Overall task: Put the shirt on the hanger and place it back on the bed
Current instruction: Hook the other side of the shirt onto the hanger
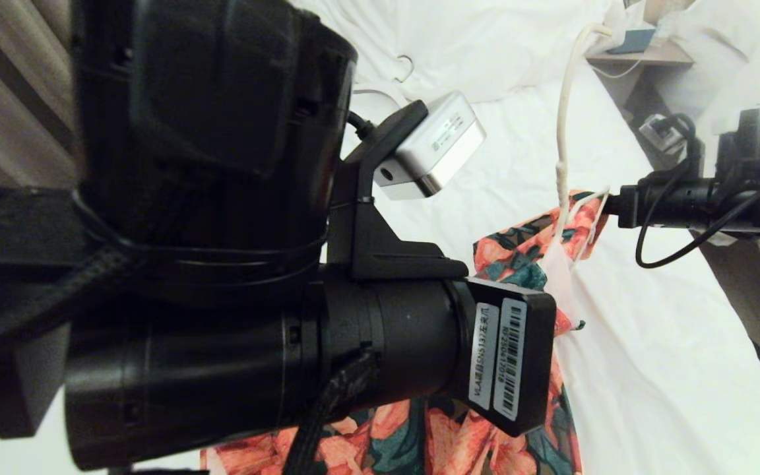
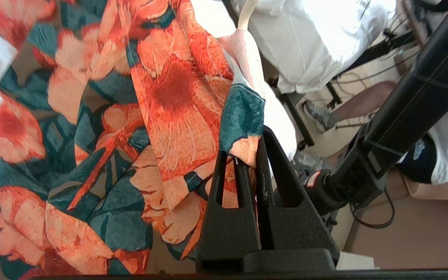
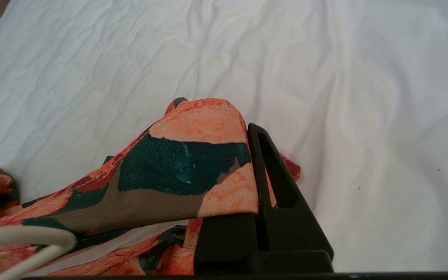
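**Shirt's partly up off the sheet, both claws holding it**

White bed (image 1: 650, 343) with a lightly wrinkled sheet fills most of the scene, pillows bunched at the far end, a small shelf with clutter beside it, and a seated person's legs (image 2: 364, 112) off to the side.

The floral shirt (image 1: 525, 251) lies mostly on the sheet between the arms. The left gripper (image 2: 247, 163) is pinched on a fabric edge, and the right gripper (image 3: 253, 171) is clamped on another fold, cloth draped over one finger. The thin cream hanger (image 1: 561, 142) stands upright with its lower end tucked into the shirt by the right gripper.

I'd say it's mid-threading: hanger partly in, shoulders not seated. Next move probably needs the cloth spread apart and eased over the wire without slipping, then lowered flat onto the bed.
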